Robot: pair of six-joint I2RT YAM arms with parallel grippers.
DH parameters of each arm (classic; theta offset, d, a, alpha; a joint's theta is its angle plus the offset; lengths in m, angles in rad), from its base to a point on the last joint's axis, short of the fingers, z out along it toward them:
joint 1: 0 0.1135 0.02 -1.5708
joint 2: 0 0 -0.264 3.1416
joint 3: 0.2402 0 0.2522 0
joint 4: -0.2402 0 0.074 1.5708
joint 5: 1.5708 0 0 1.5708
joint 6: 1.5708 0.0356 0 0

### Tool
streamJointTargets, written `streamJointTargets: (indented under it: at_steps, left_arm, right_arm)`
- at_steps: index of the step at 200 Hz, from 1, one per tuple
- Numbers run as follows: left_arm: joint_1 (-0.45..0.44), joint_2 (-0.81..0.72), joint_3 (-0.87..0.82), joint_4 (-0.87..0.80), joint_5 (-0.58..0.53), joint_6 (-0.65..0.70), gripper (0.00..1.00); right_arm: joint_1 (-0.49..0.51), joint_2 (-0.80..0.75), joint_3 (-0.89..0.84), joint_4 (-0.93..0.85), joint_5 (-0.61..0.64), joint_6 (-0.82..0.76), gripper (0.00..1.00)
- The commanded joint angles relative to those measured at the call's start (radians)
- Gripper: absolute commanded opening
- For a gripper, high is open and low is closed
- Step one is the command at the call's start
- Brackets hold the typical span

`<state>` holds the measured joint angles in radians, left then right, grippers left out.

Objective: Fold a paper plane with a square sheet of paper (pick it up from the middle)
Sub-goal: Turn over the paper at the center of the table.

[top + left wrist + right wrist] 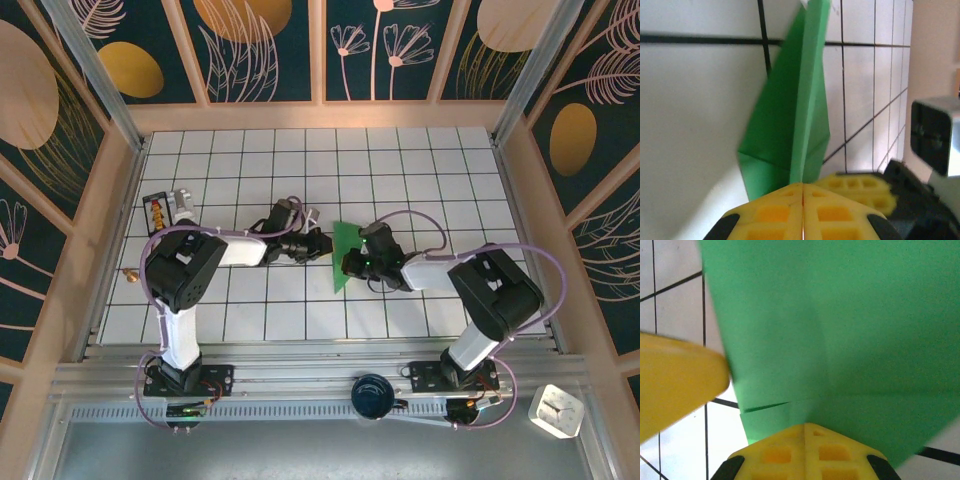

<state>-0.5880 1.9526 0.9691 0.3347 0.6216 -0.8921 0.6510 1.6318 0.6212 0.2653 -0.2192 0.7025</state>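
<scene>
Above the table (pixel 250 300), left jaws and right jaws clamped tight on green paper (pixel 346 240).

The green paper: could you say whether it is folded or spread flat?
Folded: the green paper shows creases and layered flaps, pinched by the left end effector and the right end effector.

White tiled table (pixel 250 300) with a black grid. At 9 o'clock, near the left edge, lies a small black box (pixel 157 212) with a silver part (pixel 182 205) just beside it. At 8 o'clock, by the rim, is a tiny brown thing (pixel 130 272). Folded green paper (pixel 345 245) sits near centre; I cannot tell whether it touches the tiles.
</scene>
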Motion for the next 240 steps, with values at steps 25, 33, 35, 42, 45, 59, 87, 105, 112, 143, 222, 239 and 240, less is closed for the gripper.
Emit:
streamJointTargets:
  at_steps: [25, 33, 35, 42, 45, 59, 87, 105, 112, 143, 222, 239, 240]
  left_arm:
    - [0.084, 0.063, 0.100, -0.109, 0.006, 0.121, 0.09]
    - [0.089, 0.049, 0.098, -0.121, -0.009, 0.129, 0.11]
    - [0.091, 0.045, 0.096, -0.125, -0.014, 0.132, 0.11]
    - [0.095, 0.025, 0.088, -0.144, -0.040, 0.144, 0.15]
    - [0.098, 0.014, 0.080, -0.151, -0.056, 0.150, 0.16]
    - [0.100, -0.057, 0.032, -0.172, -0.134, 0.161, 0.21]
    - [0.072, -0.232, -0.121, -0.121, -0.159, 0.113, 0.24]
    - [-0.009, -0.277, -0.139, -0.123, -0.127, 0.091, 0.19]
    - [-0.037, -0.263, -0.136, -0.110, -0.095, 0.073, 0.16]
    - [-0.068, -0.149, -0.091, -0.081, -0.055, 0.065, 0.03]
    - [-0.048, -0.064, -0.040, -0.139, -0.067, 0.114, 0.00]
    - [-0.039, -0.055, -0.058, -0.123, -0.061, 0.109, 0.00]
    - [-0.039, -0.055, -0.059, -0.122, -0.060, 0.108, 0.00]
  right_arm:
    - [0.074, 0.028, 0.033, 0.123, -0.005, 0.124, 0.07]
    - [0.070, 0.019, 0.039, 0.112, -0.002, 0.120, 0.08]
    - [0.069, 0.016, 0.041, 0.107, 0.000, 0.117, 0.08]
    - [0.063, -0.004, 0.041, 0.087, 0.009, 0.103, 0.10]
    - [0.058, -0.013, 0.039, 0.079, 0.012, 0.097, 0.10]
    - [0.034, -0.073, 0.017, 0.049, 0.010, 0.060, 0.12]
    - [-0.039, -0.168, -0.014, -0.063, -0.027, -0.041, 0.18]
    - [-0.098, -0.185, -0.028, -0.115, -0.060, -0.075, 0.21]
    - [-0.137, -0.187, -0.037, -0.113, -0.081, -0.085, 0.22]
    - [-0.177, -0.184, -0.021, -0.148, -0.066, -0.127, 0.27]
    - [-0.179, -0.140, -0.014, -0.141, -0.096, -0.131, 0.35]
    - [-0.178, -0.118, -0.011, -0.134, -0.112, -0.127, 0.36]
    - [-0.178, -0.116, -0.010, -0.133, -0.114, -0.126, 0.36]
